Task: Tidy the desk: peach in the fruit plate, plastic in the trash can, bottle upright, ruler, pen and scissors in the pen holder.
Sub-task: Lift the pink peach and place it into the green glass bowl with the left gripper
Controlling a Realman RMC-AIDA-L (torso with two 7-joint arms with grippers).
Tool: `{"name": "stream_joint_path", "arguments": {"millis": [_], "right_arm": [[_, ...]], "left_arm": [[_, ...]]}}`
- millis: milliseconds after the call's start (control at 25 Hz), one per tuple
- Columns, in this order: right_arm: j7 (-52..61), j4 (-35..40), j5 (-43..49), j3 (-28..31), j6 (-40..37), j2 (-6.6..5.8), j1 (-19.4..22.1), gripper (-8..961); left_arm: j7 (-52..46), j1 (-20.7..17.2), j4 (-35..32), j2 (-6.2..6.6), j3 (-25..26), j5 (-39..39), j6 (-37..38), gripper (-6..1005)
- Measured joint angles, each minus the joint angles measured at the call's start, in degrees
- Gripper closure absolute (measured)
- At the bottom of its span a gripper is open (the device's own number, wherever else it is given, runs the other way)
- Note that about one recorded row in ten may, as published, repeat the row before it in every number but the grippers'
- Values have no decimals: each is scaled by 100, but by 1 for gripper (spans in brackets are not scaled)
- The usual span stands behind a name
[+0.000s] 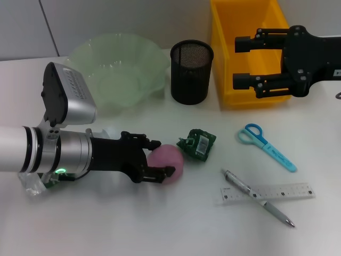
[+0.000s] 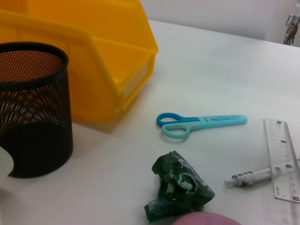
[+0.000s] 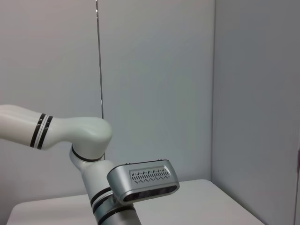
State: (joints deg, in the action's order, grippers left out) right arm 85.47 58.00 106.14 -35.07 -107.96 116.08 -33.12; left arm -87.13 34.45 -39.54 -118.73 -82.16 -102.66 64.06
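The white table (image 1: pixel 160 224) carries a pale green fruit plate (image 1: pixel 120 66) at the back left, a black mesh pen holder (image 1: pixel 191 72) just beside it and a yellow bin (image 1: pixel 224 80) to the right of that. Nearer the front lie a pink peach (image 1: pixel 169 160), touching or nearly touching a crumpled green plastic wrapper (image 1: pixel 197 143). Blue scissors (image 1: pixel 265 145) lie further right. A silver pen (image 1: pixel 258 198) crosses a clear ruler (image 1: pixel 277 192).
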Motion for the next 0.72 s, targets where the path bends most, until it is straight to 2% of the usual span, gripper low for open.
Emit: {"name": "stream_joint_path", "arguments": {"millis": [720], "right_arm": [[-35, 0, -7, 0, 97, -7, -10, 201]], "left_arm": [[2, 28, 13, -10, 34, 44, -51, 595]]}}
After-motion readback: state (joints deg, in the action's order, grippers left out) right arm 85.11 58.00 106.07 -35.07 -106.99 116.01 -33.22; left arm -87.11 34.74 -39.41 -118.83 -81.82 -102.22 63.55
